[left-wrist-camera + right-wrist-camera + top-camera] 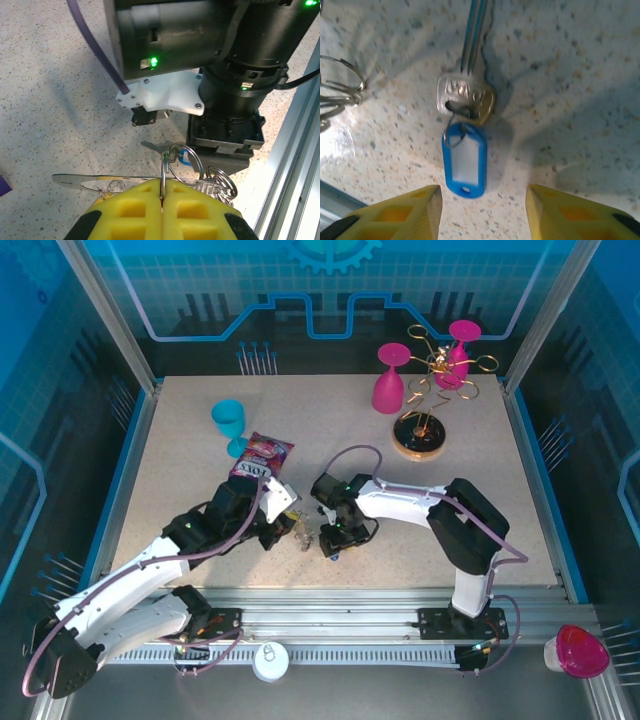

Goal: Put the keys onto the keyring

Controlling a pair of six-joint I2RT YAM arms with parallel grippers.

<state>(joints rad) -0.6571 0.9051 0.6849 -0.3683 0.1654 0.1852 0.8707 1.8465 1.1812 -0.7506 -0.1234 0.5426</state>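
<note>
- The blue-tagged key [465, 100] lies flat on the speckled table [450, 490]. In the right wrist view its long axis runs nearly straight up the frame: the blade goes off the top edge and the head sits at mid-frame.
- Its blue tag [465, 162] hangs from a small ring through the head and points down toward the bottom edge, almost in line with the blade.
- The key's head is silvery and rounded with stamped lettering too blurred to read. The tag is a blue plastic oblong with a pale window.
- The right gripper [482, 212] has its jaws apart. Its yellow fingers [400, 215] stand at lower left and lower right of the tag and touch nothing.
- The left gripper [162, 189] is closed, its yellow pads pinching the thin wire of the keyring [164, 172], which stands edge-on at bottom centre of the left wrist view. More silvery loops bunch just to the right.
- A flat silver blade [90, 179] lies crosswise at lower left of that view; I cannot tell whether it is the other key.
- In the top view the key cluster sits low in the centre of the table, between the two grippers.
- A teal cup [228, 418] stands at upper left beside a snack packet [262, 458].
- A pink glass [390, 385] sits base-up at upper right beside the gold rack [425, 430], which carries a second pink glass [461, 348]. The contents of these cannot be told.
</note>
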